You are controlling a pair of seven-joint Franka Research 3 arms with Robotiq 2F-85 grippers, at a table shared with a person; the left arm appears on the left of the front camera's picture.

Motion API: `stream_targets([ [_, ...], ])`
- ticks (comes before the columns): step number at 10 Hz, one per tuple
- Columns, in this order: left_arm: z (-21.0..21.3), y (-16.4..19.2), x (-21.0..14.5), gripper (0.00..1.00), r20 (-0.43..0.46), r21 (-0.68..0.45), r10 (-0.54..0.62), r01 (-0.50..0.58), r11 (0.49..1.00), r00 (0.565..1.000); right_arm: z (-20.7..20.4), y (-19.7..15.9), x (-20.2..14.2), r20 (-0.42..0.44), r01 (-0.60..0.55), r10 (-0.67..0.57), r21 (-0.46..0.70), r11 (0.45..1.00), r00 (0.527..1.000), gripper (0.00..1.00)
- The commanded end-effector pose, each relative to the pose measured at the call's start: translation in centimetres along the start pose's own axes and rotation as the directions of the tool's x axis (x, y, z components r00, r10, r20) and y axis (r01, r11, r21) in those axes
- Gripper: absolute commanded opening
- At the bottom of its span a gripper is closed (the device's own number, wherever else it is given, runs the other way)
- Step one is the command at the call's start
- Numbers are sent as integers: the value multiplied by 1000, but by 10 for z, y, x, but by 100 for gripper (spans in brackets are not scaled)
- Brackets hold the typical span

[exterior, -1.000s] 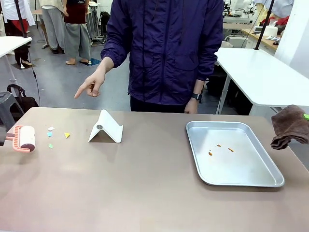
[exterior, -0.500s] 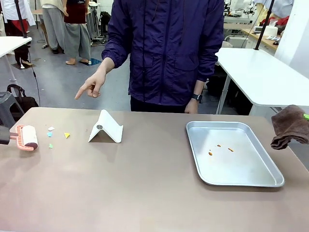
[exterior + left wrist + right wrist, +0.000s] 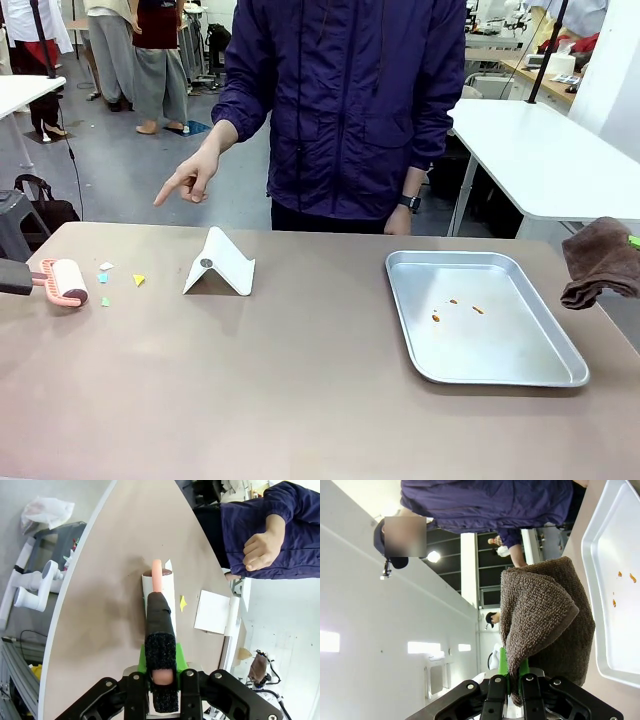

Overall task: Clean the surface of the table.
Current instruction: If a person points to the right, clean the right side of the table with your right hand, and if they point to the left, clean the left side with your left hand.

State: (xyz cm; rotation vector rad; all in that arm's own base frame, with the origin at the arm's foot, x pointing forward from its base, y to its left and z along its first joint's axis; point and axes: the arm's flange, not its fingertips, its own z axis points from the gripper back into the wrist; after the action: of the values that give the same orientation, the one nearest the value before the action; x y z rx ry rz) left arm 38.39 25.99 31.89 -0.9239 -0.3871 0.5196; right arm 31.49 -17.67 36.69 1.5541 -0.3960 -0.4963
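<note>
Table [image 3: 300, 400]: tan top, fills fgd; scraps [image 3: 103, 278] at its L end.
L gripper [image 3: 162, 682]: clenched on roller [image 3: 68, 281] handle; roller just beside scraps.
R gripper [image 3: 512, 679]: clamped on cloth [image 3: 545, 620], past R edge.
Risk: roller tilted or pressed too light, so scraps get shoved off the edge, not picked up.

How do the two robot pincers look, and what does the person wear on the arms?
Both the left pincer and the right pincer have black, angular fingers with bright green pads on the inside. The person wears a dark purple jacket with long sleeves and a black wristwatch.
</note>
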Motion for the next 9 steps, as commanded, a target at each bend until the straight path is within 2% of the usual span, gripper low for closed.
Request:
stream_targets([
  [1, -9, 2, 6, 3, -35, 11, 20, -20, 1000, 999, -2, 6, 0, 4, 3, -3, -6, 1000, 1000, 0],
  [6, -59, -5, 17, 3, -157, 51, 16, -9, 999, 987, -2, 6, 0, 4, 3, -3, -6, 1000, 1000, 0],
  [9, -83, -13, 27, 3, -162, 80, 22, -9, 997, 986, -2, 6, 0, 4, 3, -3, -6, 1000, 1000, 0],
])
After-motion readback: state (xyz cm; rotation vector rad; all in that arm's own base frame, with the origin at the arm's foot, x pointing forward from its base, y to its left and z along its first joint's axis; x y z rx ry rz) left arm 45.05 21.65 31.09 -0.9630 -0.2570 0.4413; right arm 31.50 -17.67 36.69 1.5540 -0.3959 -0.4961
